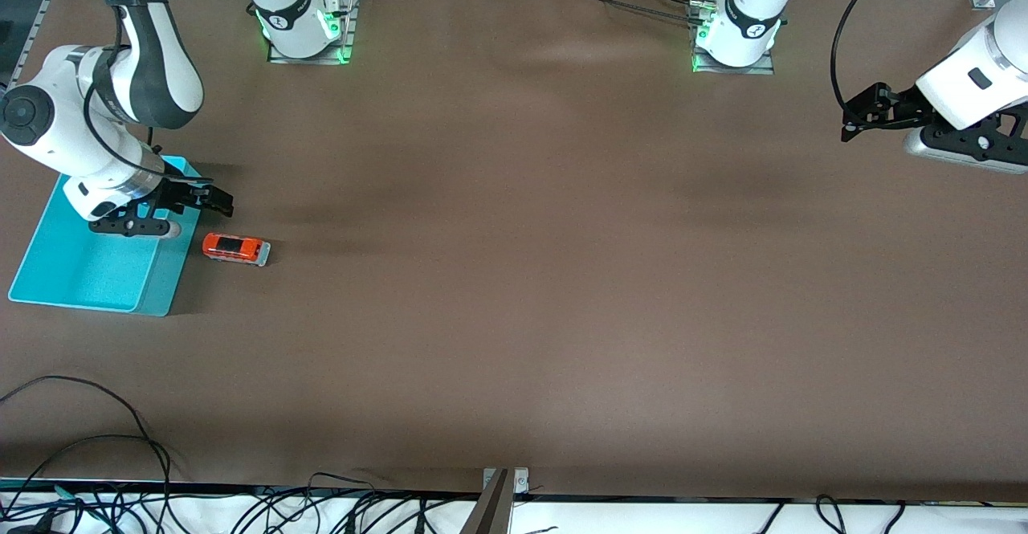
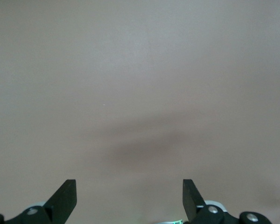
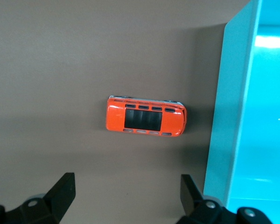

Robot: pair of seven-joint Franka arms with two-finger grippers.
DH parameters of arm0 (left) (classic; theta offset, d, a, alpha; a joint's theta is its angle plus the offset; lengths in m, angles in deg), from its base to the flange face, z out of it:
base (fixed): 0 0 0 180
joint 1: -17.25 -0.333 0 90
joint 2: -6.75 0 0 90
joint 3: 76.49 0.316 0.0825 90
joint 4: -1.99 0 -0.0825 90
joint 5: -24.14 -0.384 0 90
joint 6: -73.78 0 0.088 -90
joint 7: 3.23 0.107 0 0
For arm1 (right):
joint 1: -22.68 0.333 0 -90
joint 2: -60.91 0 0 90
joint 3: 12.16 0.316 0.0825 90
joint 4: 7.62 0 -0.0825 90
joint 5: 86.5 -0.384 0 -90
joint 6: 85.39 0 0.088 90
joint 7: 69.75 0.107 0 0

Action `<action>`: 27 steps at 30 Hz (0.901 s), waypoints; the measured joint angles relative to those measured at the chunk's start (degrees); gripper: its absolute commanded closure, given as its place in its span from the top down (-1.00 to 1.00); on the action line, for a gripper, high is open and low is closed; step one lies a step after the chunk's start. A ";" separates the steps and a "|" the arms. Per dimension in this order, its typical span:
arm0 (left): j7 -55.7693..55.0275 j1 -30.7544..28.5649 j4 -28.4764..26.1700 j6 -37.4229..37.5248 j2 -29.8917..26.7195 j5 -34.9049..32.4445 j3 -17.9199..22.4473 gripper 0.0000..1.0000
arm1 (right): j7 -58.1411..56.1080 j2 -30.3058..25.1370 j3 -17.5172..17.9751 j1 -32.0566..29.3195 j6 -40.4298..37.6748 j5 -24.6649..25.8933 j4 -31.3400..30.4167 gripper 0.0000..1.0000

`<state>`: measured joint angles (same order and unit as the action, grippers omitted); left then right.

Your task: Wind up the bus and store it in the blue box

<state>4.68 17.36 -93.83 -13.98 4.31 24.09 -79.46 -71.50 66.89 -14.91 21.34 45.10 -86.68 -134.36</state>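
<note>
The orange-red toy bus [image 1: 235, 248] stands on the brown table just beside the blue box [image 1: 48, 277], at the right arm's end. In the right wrist view the bus [image 3: 145, 116] lies on its wheels, roof window up, next to the box wall [image 3: 228, 116]. My right gripper [image 1: 210, 199] is open and empty, up in the air over the box's edge near the bus. My left gripper [image 1: 861, 116] is open and empty, over bare table at the left arm's end, and waits. The left wrist view shows only its fingertips [image 2: 65, 196] and bare table.
The two arm bases [image 1: 303, 20] [image 1: 735, 32] stand at the table's edge farthest from the front camera. Cables [image 1: 120, 470] lie along the edge nearest the front camera. The blue box is empty inside.
</note>
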 measured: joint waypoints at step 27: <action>0.00 0.02 0.00 0.03 0.00 0.01 -0.01 1.00 | 34.84 8.43 0.02 0.00 12.83 -0.05 -1.60 1.00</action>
<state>4.68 17.38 -93.83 -13.95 4.32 24.10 -79.47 -36.66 75.32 -14.89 21.35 57.92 -86.74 -135.96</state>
